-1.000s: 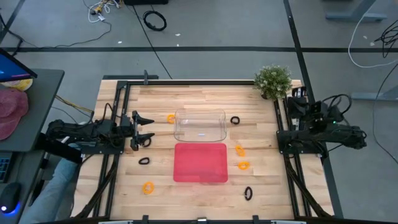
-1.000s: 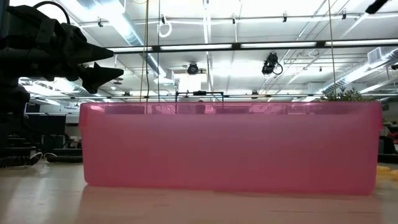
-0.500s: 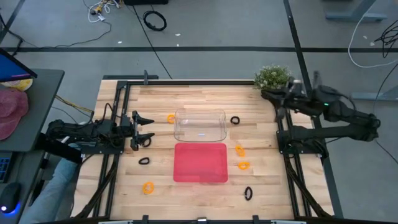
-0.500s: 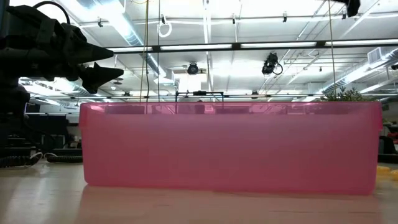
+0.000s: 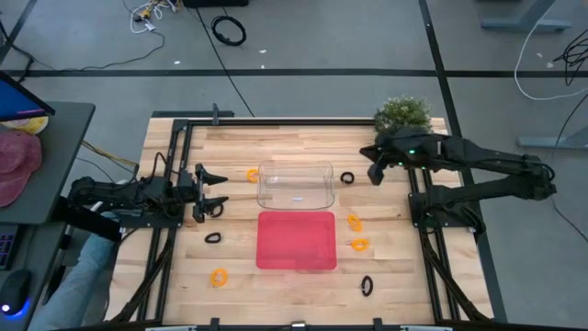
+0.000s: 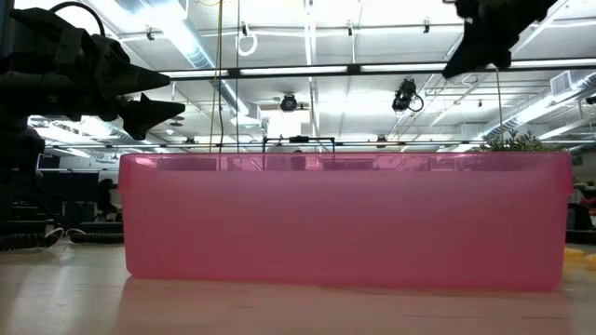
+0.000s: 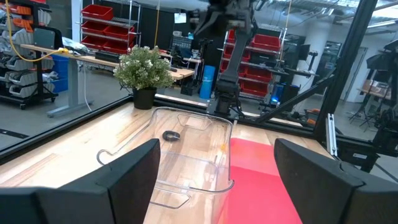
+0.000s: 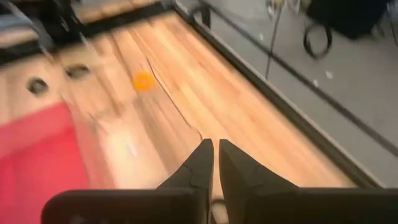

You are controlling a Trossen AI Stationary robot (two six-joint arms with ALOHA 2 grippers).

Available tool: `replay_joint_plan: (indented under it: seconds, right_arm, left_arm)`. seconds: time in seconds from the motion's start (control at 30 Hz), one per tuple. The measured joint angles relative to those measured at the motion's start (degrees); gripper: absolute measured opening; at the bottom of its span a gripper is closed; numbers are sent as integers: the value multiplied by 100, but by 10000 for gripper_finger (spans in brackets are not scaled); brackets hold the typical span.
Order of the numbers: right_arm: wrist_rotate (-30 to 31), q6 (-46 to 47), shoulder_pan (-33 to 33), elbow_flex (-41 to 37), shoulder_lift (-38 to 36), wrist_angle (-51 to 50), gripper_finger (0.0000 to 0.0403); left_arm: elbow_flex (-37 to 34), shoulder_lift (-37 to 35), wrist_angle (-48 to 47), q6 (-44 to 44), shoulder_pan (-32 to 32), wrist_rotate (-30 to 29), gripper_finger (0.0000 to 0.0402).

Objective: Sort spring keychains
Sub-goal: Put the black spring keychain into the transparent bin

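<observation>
Small coiled spring keychains lie flat on the wooden table: orange ones [image 5: 252, 175] [image 5: 355, 222] [image 5: 359, 245] [image 5: 219, 277] and black ones [image 5: 347, 178] [image 5: 213, 238] [image 5: 367, 286]. A clear tray [image 5: 295, 186] stands behind a red tray [image 5: 296, 240] at the table's middle. My right gripper [image 5: 374, 175] hangs shut in the air near the far right, just right of the black keychain, slanting down; its wrist view shows the shut fingers [image 8: 214, 149]. My left gripper [image 5: 213, 188] waits open and level at the table's left, facing the clear tray [image 7: 193, 155].
A small potted plant [image 5: 402, 116] stands at the far right corner, close behind my right arm. Black frame rails run along the table's left and right sides. In the low view the red tray [image 6: 345, 219] fills the foreground.
My right arm has unfolded from its place at the table's right edge. It has swung down and out over the table toward the left, and the gripper has tipped from pointing upward to slanting down above the far right area.
</observation>
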Motion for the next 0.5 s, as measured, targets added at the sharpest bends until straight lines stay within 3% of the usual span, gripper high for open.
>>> replay_joint_plan:
  seconds: [0.3,0.5]
  right_arm:
    - [-431,-59,-211,0,752,-128,38]
    - [-632,6,-464,0,1187,-333,91]
  left_arm:
    - [-1,-2,0,0,0,0,321]
    - [-1,-2,0,-2,0,0,321]
